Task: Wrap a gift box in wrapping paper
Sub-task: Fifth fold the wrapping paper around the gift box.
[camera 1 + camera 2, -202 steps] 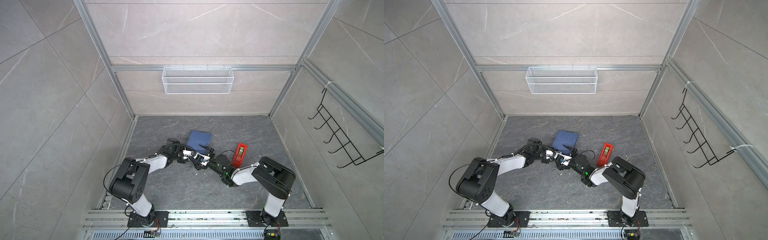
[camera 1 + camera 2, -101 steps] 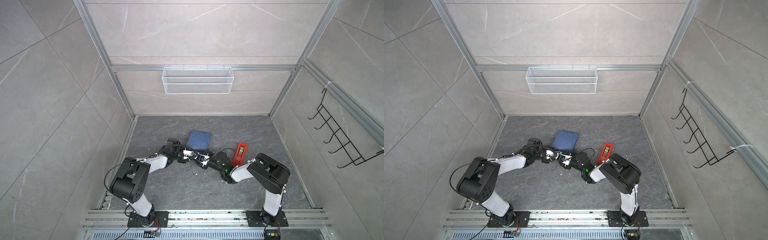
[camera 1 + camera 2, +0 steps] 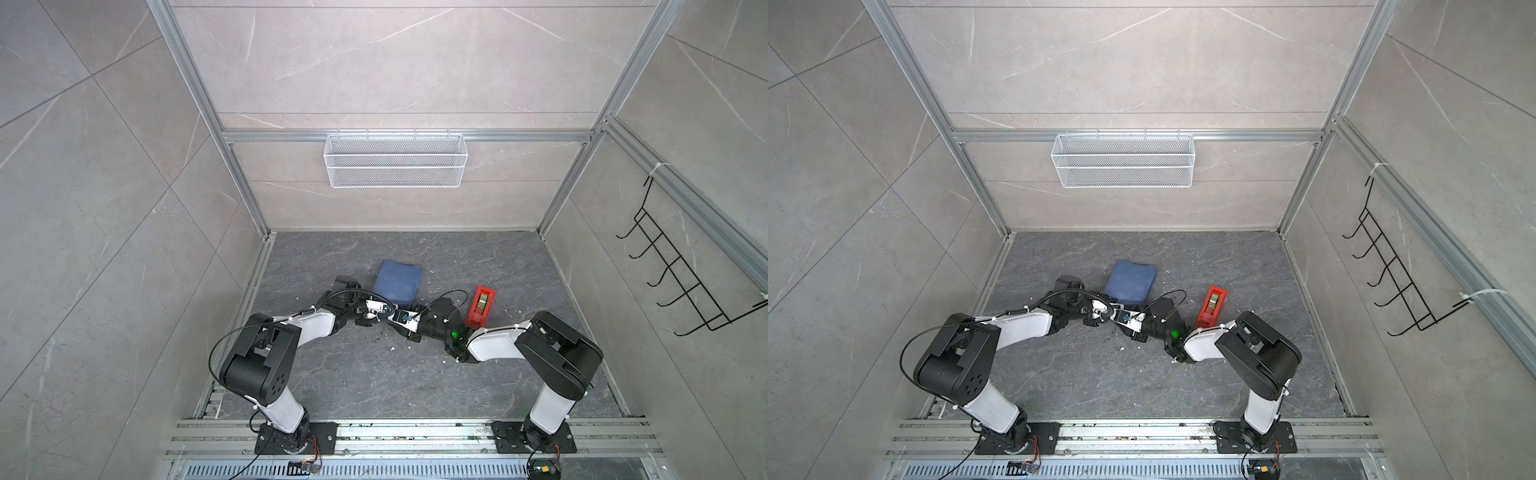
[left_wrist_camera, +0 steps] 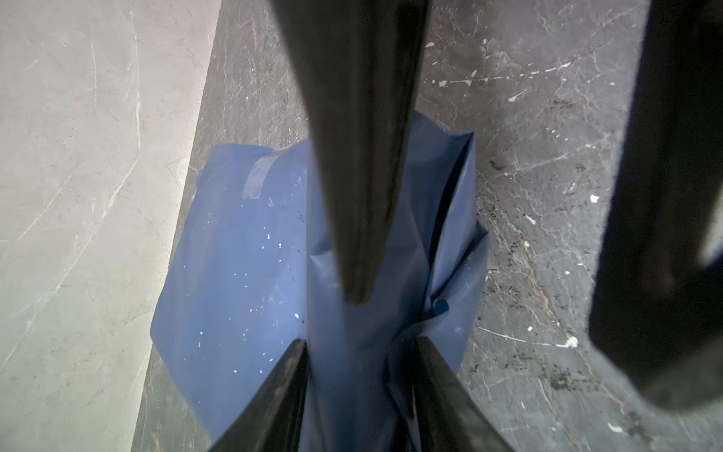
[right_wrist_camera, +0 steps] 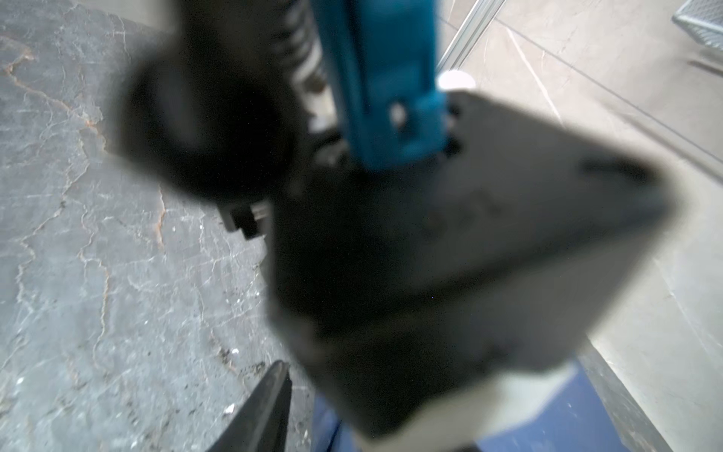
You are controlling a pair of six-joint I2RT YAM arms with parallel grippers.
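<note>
The wrapping paper [image 3: 398, 281] [image 3: 1131, 281] lies folded into a blue parcel on the dark floor, with a tape strip [image 4: 258, 178] on its top. The gift box is hidden inside it. At the parcel's near edge my left gripper [image 3: 384, 306] [image 4: 360, 352] is shut on a bunched fold of the paper [image 4: 234, 254]. My right gripper [image 3: 397, 316] [image 4: 504, 344] meets it from the other side. One of its fingers [image 4: 352, 176] lies across the paper and the other stands well apart beside the parcel. The left gripper's blurred body blocks most of the right wrist view; one finger [image 5: 266, 407] and some paper [image 5: 567, 415] show.
A red tape dispenser [image 3: 480, 306] [image 3: 1212, 306] stands on the floor right of the parcel, close to my right forearm. A white wire basket [image 3: 395, 160] hangs on the back wall. A black hook rack [image 3: 681, 274] hangs on the right wall. White crumbs dot the floor.
My right gripper's jaws have drawn closer together and its elbow has swung outward to the right. The left gripper and the parcel have stayed put.
</note>
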